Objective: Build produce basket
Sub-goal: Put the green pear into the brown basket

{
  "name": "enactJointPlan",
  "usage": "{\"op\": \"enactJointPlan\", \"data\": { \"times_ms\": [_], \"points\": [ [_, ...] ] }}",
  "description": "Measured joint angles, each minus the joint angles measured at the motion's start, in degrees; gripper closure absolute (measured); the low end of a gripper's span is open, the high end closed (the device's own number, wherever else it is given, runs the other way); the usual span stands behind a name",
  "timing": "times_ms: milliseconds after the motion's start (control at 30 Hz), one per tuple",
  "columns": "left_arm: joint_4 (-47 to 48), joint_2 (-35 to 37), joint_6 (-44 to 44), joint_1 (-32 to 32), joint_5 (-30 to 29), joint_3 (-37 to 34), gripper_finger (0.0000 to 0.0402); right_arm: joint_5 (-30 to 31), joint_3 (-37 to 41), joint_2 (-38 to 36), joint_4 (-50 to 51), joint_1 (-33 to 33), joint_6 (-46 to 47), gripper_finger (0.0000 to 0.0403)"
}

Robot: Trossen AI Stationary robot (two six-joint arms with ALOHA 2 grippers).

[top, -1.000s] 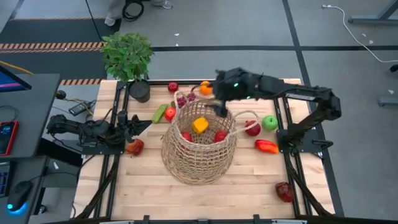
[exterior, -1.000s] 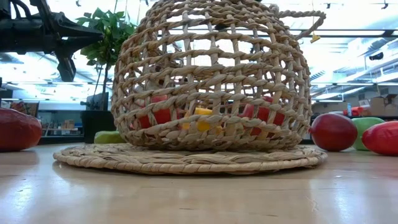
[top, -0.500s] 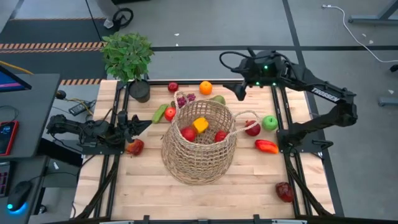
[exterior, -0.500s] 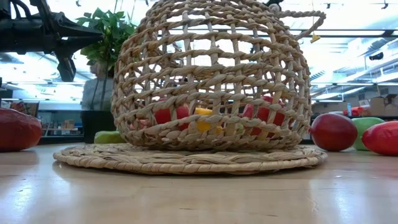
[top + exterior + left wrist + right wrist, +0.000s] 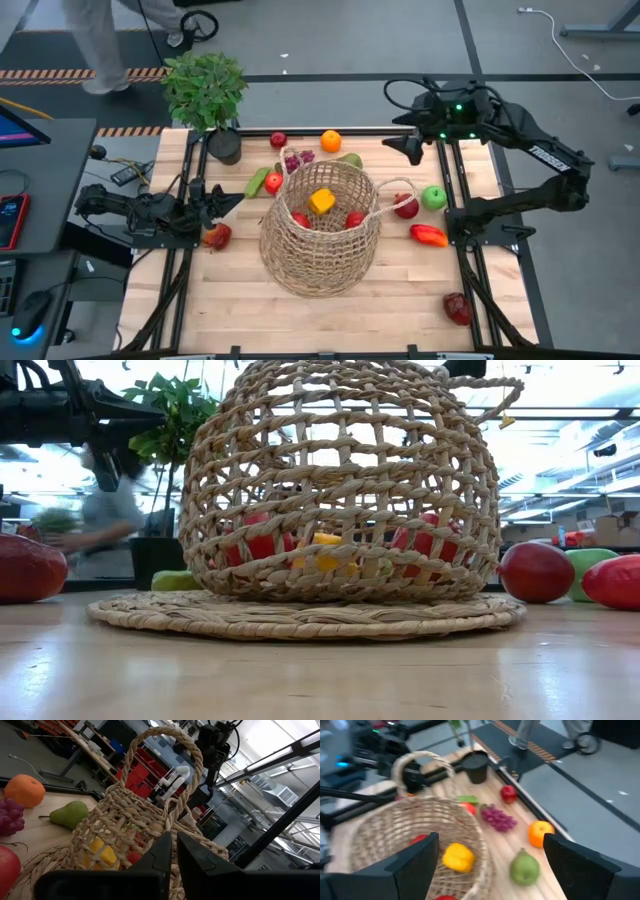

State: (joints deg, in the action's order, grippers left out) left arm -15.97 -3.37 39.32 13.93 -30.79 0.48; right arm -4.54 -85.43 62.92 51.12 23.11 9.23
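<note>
The tan wicker basket (image 5: 320, 228) stands mid-table on a round woven mat (image 5: 300, 615). Inside it lie a yellow pepper (image 5: 321, 200) and two red fruits (image 5: 355, 218). My right gripper (image 5: 398, 148) hangs open in the air over the table's far right corner, past the basket, holding nothing; its wrist view looks back on the basket (image 5: 415, 835). My left gripper (image 5: 215, 200) waits shut by the left edge, near a red apple (image 5: 217, 236). An orange (image 5: 330, 141), grapes (image 5: 297, 159) and a pear (image 5: 350, 160) lie behind the basket.
A potted plant (image 5: 208, 95) stands at the far left corner. Right of the basket lie a red apple (image 5: 405, 206), a green apple (image 5: 434, 197) and a red pepper (image 5: 428, 235). A dark red fruit (image 5: 457, 308) sits near the right front. A person (image 5: 95, 40) walks beyond the table.
My right gripper has risen from over the basket's far rim and drawn back toward the table's far right corner. A person has walked into view beyond the far left of the table.
</note>
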Motion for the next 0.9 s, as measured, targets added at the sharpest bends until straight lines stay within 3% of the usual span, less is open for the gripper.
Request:
{"op": "enactJointPlan", "data": {
  "times_ms": [333, 500, 767, 900],
  "points": [
    [0.0, -0.01, 0.01, 0.0, 0.0, -0.01, 0.0365, -3.32, 0.0, -4.28, 6.81, -0.86, -1.72, 0.0059],
    [0.0, -0.01, 0.0, 0.01, 0.02, -0.01, 0.0369, -9.2, 0.0, -6.0, 6.9, -0.88, -0.78, 0.0059],
    [0.0, -0.01, 0.01, 0.01, 0.0, 0.0, 0.0366, -9.05, 0.02, -8.44, 7.59, -0.87, -3.57, 0.0059],
    [0.0, 0.0, 0.01, 0.0, 0.01, -0.01, 0.0367, -10.36, 0.02, -9.14, 7.61, -0.85, -0.41, 0.0059]
  ]
}}
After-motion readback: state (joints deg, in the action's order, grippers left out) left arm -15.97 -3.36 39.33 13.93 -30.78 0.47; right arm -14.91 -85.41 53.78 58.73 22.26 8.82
